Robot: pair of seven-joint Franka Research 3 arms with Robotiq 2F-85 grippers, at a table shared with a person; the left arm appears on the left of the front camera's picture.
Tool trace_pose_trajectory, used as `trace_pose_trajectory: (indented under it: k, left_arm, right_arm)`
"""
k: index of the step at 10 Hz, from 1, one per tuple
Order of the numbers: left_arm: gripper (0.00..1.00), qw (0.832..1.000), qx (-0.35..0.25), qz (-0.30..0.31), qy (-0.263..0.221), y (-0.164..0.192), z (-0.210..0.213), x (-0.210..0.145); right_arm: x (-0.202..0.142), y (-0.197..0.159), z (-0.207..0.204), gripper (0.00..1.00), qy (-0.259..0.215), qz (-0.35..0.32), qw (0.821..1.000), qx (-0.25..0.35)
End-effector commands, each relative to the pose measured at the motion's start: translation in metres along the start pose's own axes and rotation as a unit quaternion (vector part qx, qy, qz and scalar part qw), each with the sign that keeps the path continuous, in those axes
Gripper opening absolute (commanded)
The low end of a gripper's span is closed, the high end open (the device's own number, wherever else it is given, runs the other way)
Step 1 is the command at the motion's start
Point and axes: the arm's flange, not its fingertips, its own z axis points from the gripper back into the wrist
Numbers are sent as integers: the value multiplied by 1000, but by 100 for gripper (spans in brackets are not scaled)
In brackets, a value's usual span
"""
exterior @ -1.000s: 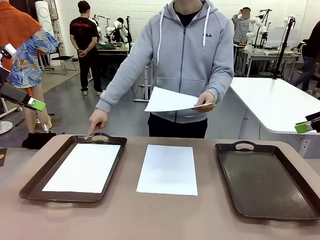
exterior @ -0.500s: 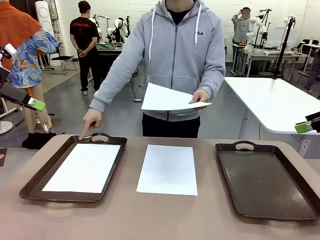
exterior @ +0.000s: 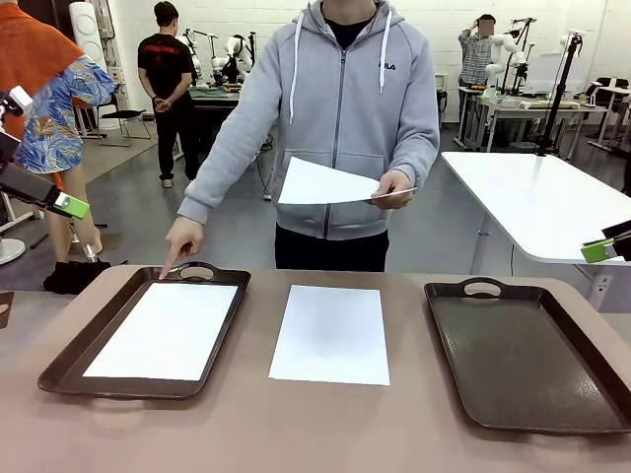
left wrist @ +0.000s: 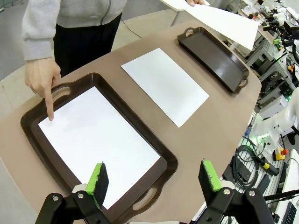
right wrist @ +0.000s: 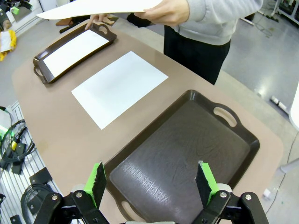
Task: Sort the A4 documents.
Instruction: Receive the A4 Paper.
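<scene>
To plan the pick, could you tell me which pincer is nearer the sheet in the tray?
Left. The left pincer hovers beside that sheet, facing it; the right pincer hovers beside the empty tray, beyond the middle sheet.

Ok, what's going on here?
A person's hand points at the white paper sheet lying in the left dark brown handled tray; their other hand holds a second sheet. A third sheet lies on the tan table between it and the right tray. The left pincer and right pincer hang open, holding nothing.
</scene>
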Motion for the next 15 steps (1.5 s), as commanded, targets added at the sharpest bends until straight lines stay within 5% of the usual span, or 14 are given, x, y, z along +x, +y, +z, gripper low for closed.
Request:
trace_pose_trajectory:
  k: [1,6,11,15]
  left_arm:
    - [100,1000,-17,13,6,6,-12,11]
    - [100,981,-121,152,1,26,-110,85]
    - [100,915,-215,342,2,34,-209,132]
    - [100,859,-298,415,-23,58,-246,152]
  right_arm:
    - [-1,-1,-2,100,-5,1,1000,10]
    - [-1,-1,-2,100,-5,1,1000,10]
    - [-1,-1,-2,100,-5,1,1000,10]
    - [-1,-1,-2,100,-5,1,1000,10]
